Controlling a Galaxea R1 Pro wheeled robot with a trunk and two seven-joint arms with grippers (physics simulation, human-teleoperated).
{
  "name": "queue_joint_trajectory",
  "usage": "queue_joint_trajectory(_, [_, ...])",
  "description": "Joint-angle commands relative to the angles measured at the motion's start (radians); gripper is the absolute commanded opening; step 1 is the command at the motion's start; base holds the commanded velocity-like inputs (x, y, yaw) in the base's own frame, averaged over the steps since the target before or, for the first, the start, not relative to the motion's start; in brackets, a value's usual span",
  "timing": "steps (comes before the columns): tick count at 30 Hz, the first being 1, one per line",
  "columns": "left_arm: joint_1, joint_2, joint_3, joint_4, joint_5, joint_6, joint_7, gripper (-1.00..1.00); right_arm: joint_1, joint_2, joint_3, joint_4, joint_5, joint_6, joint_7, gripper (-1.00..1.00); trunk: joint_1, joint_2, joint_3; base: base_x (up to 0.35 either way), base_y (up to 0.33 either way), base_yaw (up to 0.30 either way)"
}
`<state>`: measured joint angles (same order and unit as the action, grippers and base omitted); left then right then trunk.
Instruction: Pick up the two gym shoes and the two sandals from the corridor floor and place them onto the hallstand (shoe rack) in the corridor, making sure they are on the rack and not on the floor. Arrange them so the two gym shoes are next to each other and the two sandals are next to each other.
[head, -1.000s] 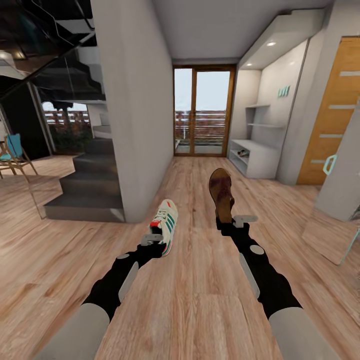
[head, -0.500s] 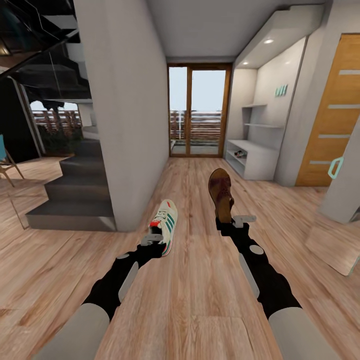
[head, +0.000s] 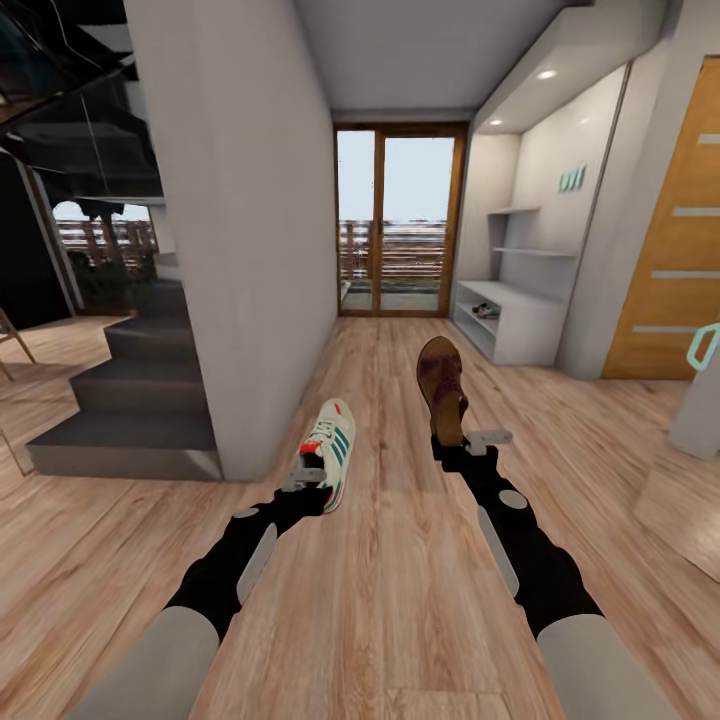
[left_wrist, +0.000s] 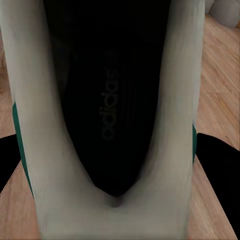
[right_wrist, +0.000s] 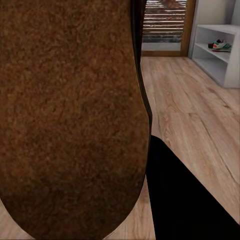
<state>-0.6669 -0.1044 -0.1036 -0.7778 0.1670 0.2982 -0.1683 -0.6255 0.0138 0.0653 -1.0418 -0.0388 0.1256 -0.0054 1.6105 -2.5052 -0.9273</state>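
Racked shoe (head: 486, 310) (tiny, indistinct)

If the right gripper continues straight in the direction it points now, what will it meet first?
The right gripper, shut on a sandal, points down the corridor. The floor ahead looks free up to the glass door; the hallstand stands to the right. Depth is uncertain.

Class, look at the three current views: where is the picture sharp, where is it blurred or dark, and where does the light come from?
Head view: evenly lit; ceiling spotlights and bright glass doors; straight walls lean outward, wide-angle distortion. Left wrist view: gym shoe so close it blurs, its inside nearly black. Right wrist view: sandal footbed soft and grainy, hallstand behind sharper.
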Motion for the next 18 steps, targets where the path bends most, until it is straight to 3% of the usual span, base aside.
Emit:
queue_joint_trajectory(1, [0.000,0.000,0.000,-0.001,0.011,0.007,0.000,-1.00,0.000,0.000,0.000,-0.002,-0.007,0.006,-0.001,-1.00,0.000,0.000,-0.001,0.346,0.000,0.000])
queue_joint_trajectory(18, [0.000,0.000,-0.001,-0.001,0.011,0.007,0.000,-1.00,0.000,0.000,0.001,0.000,-0.007,0.006,-0.001,-1.00,0.000,0.000,-0.001,0.346,-0.074,0.000])
